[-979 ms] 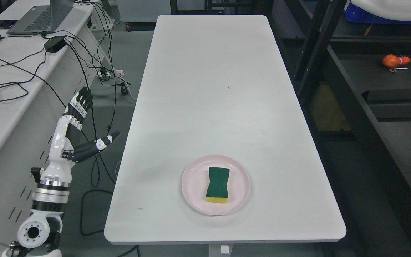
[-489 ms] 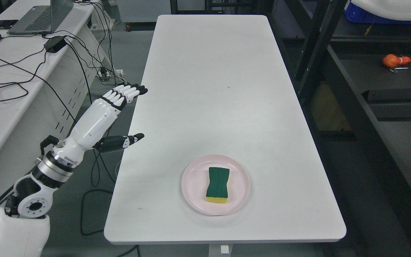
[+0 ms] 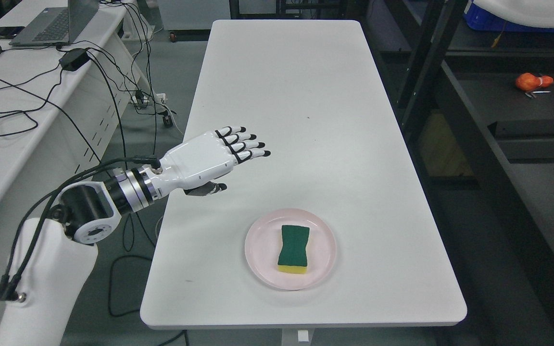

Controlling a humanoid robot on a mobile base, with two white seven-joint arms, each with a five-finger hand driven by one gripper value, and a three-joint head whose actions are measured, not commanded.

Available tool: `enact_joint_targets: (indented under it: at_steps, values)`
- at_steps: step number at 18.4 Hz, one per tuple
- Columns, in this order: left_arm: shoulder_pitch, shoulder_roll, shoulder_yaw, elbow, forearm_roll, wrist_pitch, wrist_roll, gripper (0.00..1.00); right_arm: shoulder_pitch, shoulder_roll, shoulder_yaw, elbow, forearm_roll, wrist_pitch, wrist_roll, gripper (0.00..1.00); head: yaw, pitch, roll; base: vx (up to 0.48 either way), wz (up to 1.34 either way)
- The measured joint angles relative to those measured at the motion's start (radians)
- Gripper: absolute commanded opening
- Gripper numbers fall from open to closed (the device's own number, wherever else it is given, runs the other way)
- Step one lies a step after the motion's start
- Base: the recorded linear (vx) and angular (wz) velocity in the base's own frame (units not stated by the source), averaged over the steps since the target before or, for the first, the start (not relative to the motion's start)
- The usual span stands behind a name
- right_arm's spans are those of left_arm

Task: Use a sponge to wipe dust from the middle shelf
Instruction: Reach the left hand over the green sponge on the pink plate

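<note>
The left hand (image 3: 212, 158) is hovering over the left part of the white tabletop (image 3: 286, 96), back facing up, its fingers (image 3: 245, 144) stretching out nearly straight and holding nothing, the thumb tucking underneath. The green-topped yellow sponge (image 3: 293, 249) is lying on a pink plate (image 3: 262, 254) near the tabletop's front edge, well apart from the hand and to its lower right. A dark shelf (image 3: 522, 110) is standing to the right, carrying a small orange object (image 3: 529, 82).
</note>
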Motion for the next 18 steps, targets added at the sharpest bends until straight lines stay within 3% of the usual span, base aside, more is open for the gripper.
enact_joint_targets:
  at_steps: [7,18]
  values:
    - [-0.041,-0.036,-0.16,-0.024,-0.055,0.0,-0.107,0.95,0.0,0.0,0.0,0.0,0.0,0.0,0.004,1.0,0.0,0.0,0.0,0.0,0.0]
    - [-0.031,-0.036,-0.274,-0.122,-0.092,0.0,-0.189,0.93,0.0,0.0,0.0,0.0,0.0,0.0,0.0,1.0,0.0,0.0,0.0,0.0,0.0]
